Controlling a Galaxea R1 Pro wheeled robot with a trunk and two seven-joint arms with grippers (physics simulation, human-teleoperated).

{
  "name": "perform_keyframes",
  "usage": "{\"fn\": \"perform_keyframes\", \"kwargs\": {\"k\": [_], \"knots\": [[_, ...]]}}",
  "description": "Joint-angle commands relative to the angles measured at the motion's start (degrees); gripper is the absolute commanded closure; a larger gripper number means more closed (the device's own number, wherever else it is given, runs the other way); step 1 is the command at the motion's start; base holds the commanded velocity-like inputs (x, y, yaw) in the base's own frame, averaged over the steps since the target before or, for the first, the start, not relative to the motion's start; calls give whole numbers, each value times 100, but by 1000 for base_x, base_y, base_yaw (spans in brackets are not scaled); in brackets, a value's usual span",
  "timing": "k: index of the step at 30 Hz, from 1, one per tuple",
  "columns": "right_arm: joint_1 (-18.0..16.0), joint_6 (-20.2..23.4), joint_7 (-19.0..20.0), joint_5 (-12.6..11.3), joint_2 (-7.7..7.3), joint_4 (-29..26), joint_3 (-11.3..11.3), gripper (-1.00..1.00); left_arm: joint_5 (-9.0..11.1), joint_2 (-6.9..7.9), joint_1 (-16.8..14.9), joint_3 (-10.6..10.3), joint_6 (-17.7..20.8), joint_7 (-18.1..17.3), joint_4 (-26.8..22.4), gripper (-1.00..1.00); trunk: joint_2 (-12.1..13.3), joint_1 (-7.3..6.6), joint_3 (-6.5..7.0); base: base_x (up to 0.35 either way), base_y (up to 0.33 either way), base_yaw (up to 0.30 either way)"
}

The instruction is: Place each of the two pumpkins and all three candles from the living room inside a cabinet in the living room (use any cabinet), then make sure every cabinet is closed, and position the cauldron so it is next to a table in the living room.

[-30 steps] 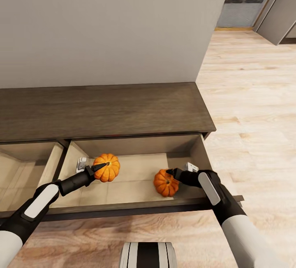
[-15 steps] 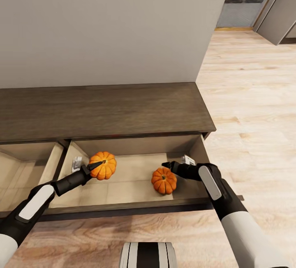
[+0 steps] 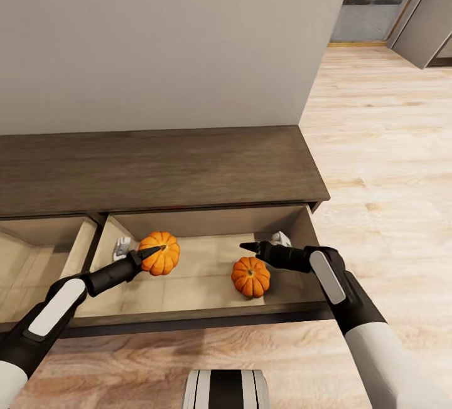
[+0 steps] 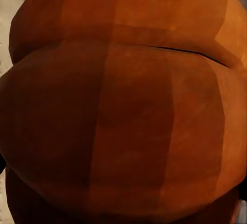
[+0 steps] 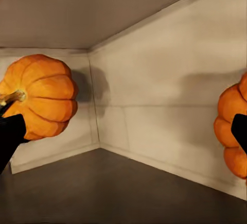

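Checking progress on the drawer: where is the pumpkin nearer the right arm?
In the head view, that pumpkin sits on the open drawer's floor, right of centre, just below the right end effector.

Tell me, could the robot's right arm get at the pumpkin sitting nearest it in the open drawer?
Probably yes. The right claw hovers just above that pumpkin, the drawer is pulled open, and nothing lies between them. The other pumpkin is off by the left claw.

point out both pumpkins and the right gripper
left pumpkin (image 3: 161, 254), head view, its ribbed top by the left gripper's tip
right pumpkin (image 3: 251, 277), head view, centre of its top
right gripper (image 3: 250, 247), head view, fingertips
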Motion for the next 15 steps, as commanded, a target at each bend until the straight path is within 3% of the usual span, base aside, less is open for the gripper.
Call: {"fn": "perform_keyframes", "kwargs": {"k": [1, 5, 10, 15], "knots": [[3, 0, 76, 2, -3, 0, 1, -100, 1, -4, -4, -1, 5, 68, -32, 100, 0, 0, 0, 0, 0, 0], [8, 2, 421, 3, -7, 0, 0, -100, 1, -138, -63, -9, 57, 357, -78, 100, 0, 0, 0, 0, 0, 0], [17, 8, 504, 1, -9, 0, 6, -100, 6, -581, -237, -10, 331, 1188, -79, 100, 0, 0, 0, 0, 0, 0], [20, 280, 613, 8, -13, -2, -9, -100, -15, -990, -396, -10, 389, 1508, -6, 100, 0, 0, 0, 0, 0, 0]]}}
